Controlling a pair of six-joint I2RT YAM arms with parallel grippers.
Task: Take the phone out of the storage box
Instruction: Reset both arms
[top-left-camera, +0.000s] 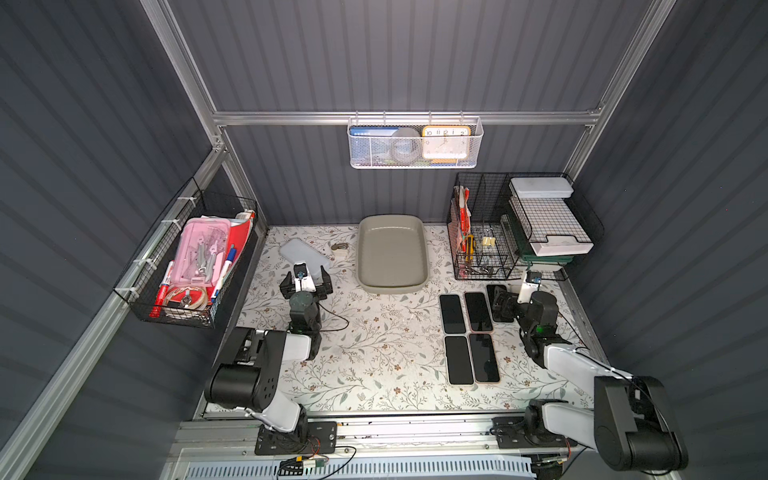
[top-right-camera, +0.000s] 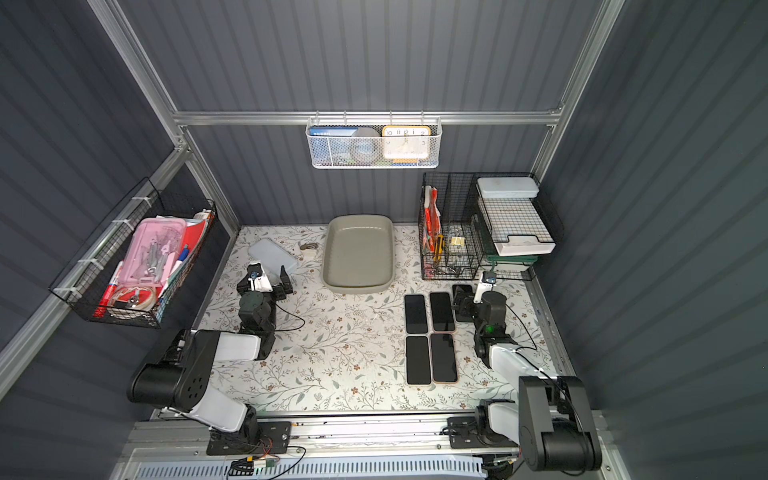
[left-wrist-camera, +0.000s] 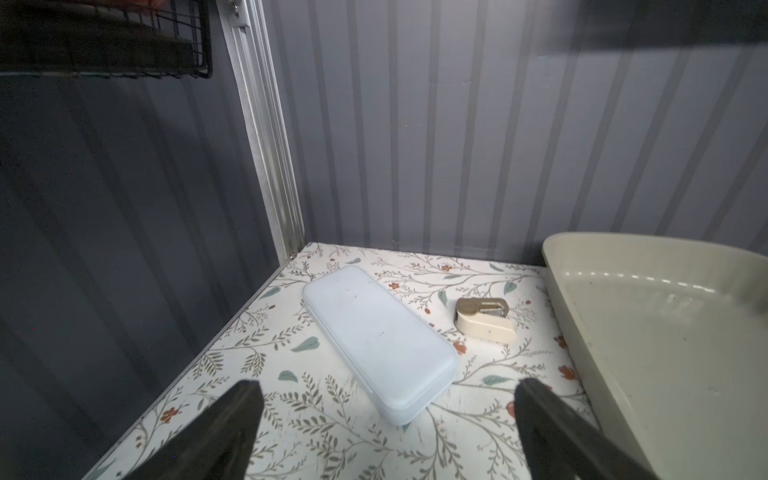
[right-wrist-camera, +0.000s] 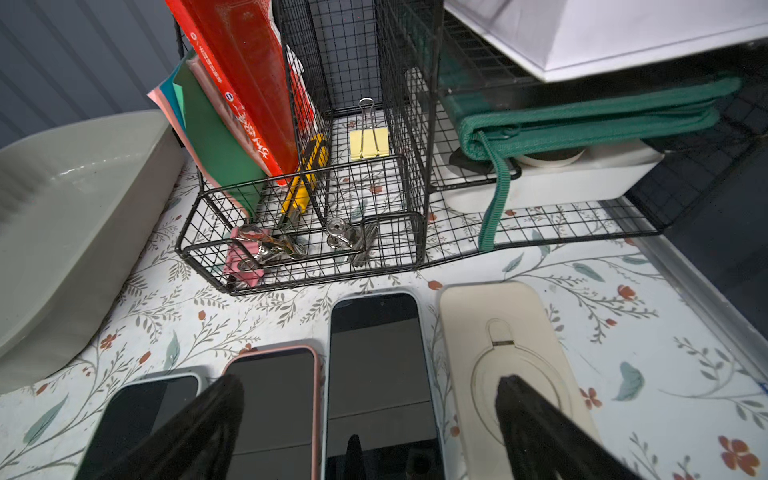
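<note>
The left gripper (left-wrist-camera: 386, 388) holds its black fingers (left-wrist-camera: 232, 419) spread wide with nothing between them. They are poised over the near end of a pale blue slab (left-wrist-camera: 374, 336), which lies at ten o'clock on the floral table (top-left-camera: 365, 353). Near the slab, toward the box, lies a small beige clip-like object (left-wrist-camera: 484, 320). The right gripper (right-wrist-camera: 369, 380) also has its fingers (right-wrist-camera: 536, 424) wide apart and grips nothing. One tip sits over a cream-cased phone (right-wrist-camera: 490, 332) lying face down, and a white-cased phone (right-wrist-camera: 378, 365) shows between them. The phones (top-left-camera: 458, 359) lie flat on the table at four o'clock. They are outside the storage box (top-left-camera: 392, 257), which stands at twelve o'clock against the back wall. A black wire rack (top-left-camera: 482, 232) stands at two o'clock.
</note>
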